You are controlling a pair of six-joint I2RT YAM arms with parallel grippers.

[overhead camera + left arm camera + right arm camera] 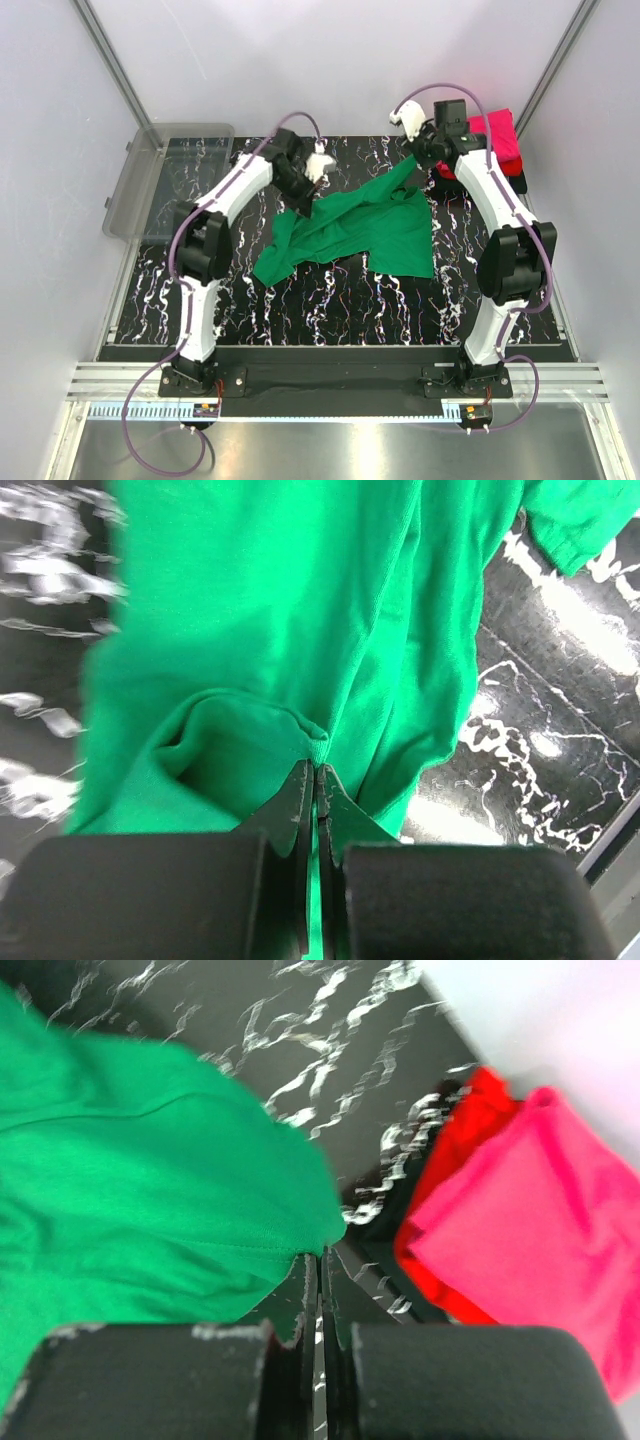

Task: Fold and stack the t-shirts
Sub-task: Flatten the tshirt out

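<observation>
The bright green t-shirt (350, 228) lies crumpled across the middle of the black marbled mat, stretched between both arms. My left gripper (303, 205) is shut on a fold of the green shirt (260, 630) at its left side. My right gripper (418, 160) is shut on the green shirt's far right corner (150, 1160), lifted off the mat. The magenta-pink shirt (497, 135) lies folded on the red shirt (513, 164) at the far right; both show in the right wrist view, pink (540, 1210) over red (460, 1140). A black shirt (395, 1210) lies under them.
A clear grey plastic bin (165, 180) stands at the far left, partly off the mat (330, 300). White enclosure walls and slanted metal posts surround the mat. The arm bases sit on a rail at the near edge.
</observation>
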